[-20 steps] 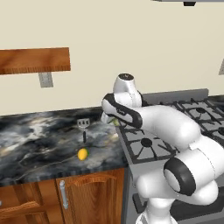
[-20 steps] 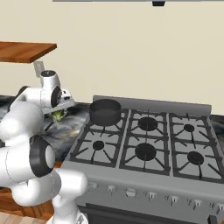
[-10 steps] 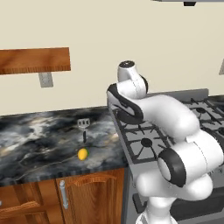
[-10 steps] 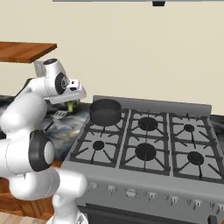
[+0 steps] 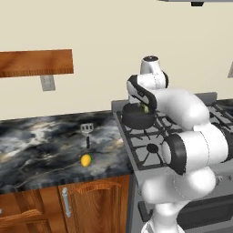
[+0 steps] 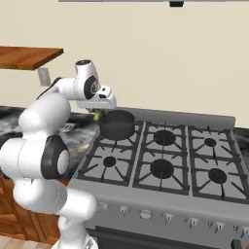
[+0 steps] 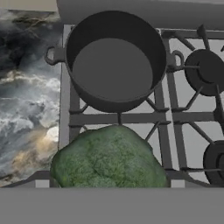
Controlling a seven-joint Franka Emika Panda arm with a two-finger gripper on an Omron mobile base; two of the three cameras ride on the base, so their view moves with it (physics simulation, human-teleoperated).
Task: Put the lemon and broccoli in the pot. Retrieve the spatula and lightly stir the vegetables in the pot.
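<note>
My gripper (image 5: 145, 107) is shut on the broccoli (image 7: 109, 159), a dark green bumpy floret that covers the fingertips in the hand view. It hangs just beside the near-left rim of the pot (image 7: 111, 70), above the stove grate. The pot (image 5: 138, 116) is dark, round and empty, and stands on the back-left burner. In the right base view the broccoli (image 6: 98, 115) shows under the hand (image 6: 99, 113), next to the pot (image 6: 117, 124). The yellow lemon (image 5: 85, 159) lies on the marble counter near its front edge. Just behind the lemon lies the spatula (image 5: 87, 133), head toward the wall.
The stove (image 6: 160, 160) has several burners with black grates to the right of the pot. The dark marble counter (image 5: 41, 145) runs left of the stove, over wooden cabinets (image 5: 91, 200). A wooden shelf (image 5: 34, 63) hangs on the wall above the counter.
The arm has swung right from the counter to the stove, lifting the broccoli with it; the floret now hangs beside the pot's rim. Lemon, spatula and pot have stayed put.
</note>
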